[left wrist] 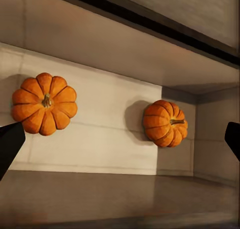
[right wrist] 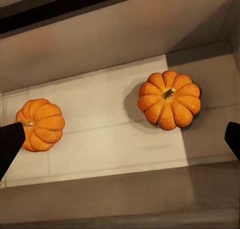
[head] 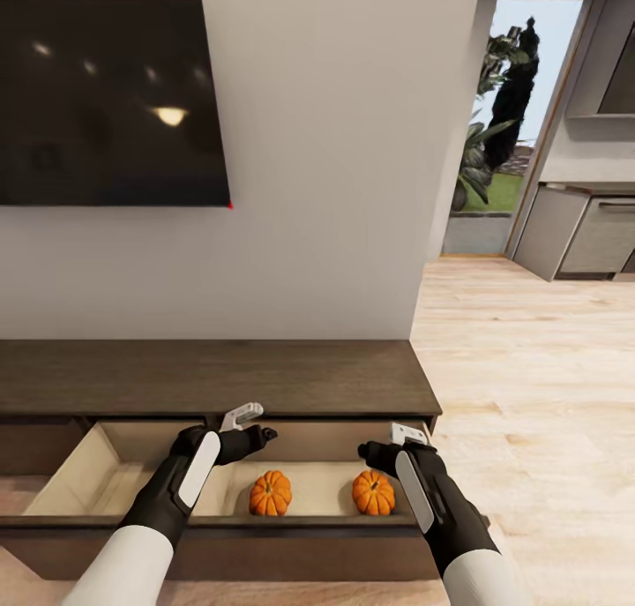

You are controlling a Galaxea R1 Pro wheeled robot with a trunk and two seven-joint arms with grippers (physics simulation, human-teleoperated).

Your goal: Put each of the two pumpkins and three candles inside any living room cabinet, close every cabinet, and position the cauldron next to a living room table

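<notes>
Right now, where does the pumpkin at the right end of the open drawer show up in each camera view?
Head view: the right-hand pumpkin lies in the open drawer, toward its right end.
Left wrist view: it is the one nearest the drawer's corner.
Right wrist view: it is the one beside the shaded end of the drawer.
Shared landmark: the other pumpkin, lying alongside it in all three views.

Two orange ribbed pumpkins (head: 270,493) with dark stems; dark brown wooden cabinet (head: 212,375), pale beige drawer interior (head: 106,469); black television (head: 106,99)
</notes>
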